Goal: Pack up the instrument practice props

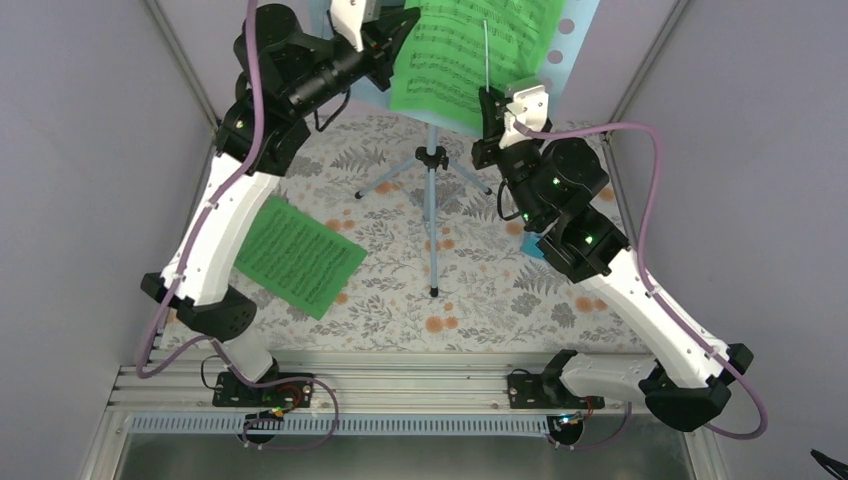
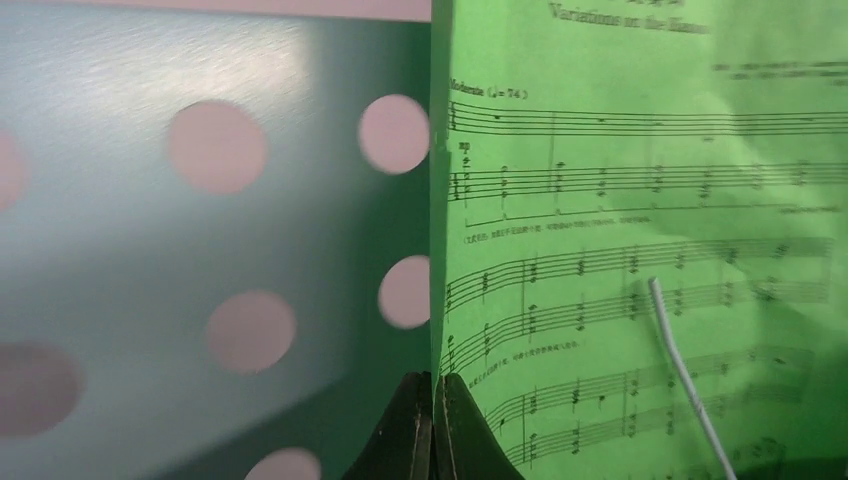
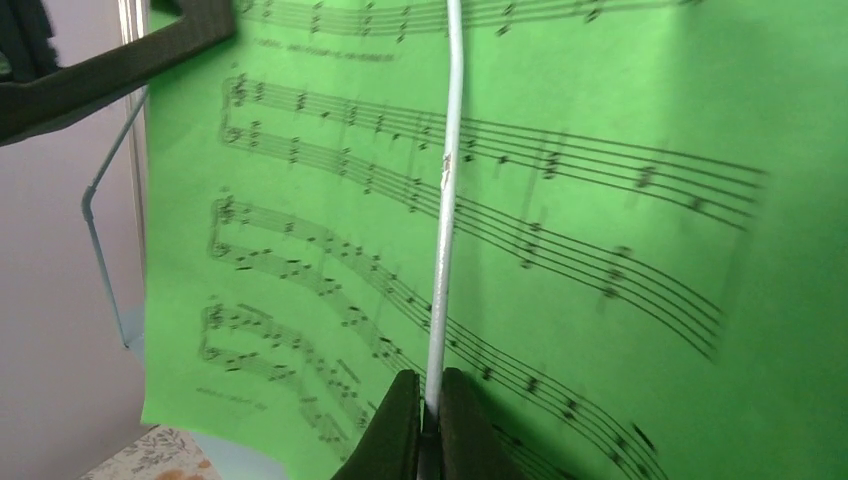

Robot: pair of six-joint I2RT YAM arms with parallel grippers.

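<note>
**A:** While the left end effector (image 2: 435, 388) is clamped shut on the left edge of the green sheet (image 2: 620, 200), the right end effector (image 3: 428, 390) is closed on the white retainer wire (image 3: 445, 180) lying across the page face. The step looks like freeing that page from the desk.

**B:** Agreed. My call: right swings the wire off the paper first, only enough to unpin it. Then left slides the page out sideways along the desk (image 2: 130, 250), flat, no twist. It's a thin pinch at the very edge, so a yank could tear it or slip off.

**A:** Stand concerns?

**B:** The music stand (image 1: 432, 200) is a light tripod with both arms working at its top. Pull along the desk plane, not toward the bases, or it may tip.

**A:** Room?

**B:** Tight up high. The two end effectors sit close, one at the page's left edge and one at its lower edge, and the enclosure walls (image 1: 70, 200) angle in on both sides. The open patch is down on the counter (image 1: 480, 300), around the near tripod foot and just right of the second green sheet (image 1: 298, 256) lying flat there. Right of the pole is taken by the right arm. No metronome in any view.
</note>
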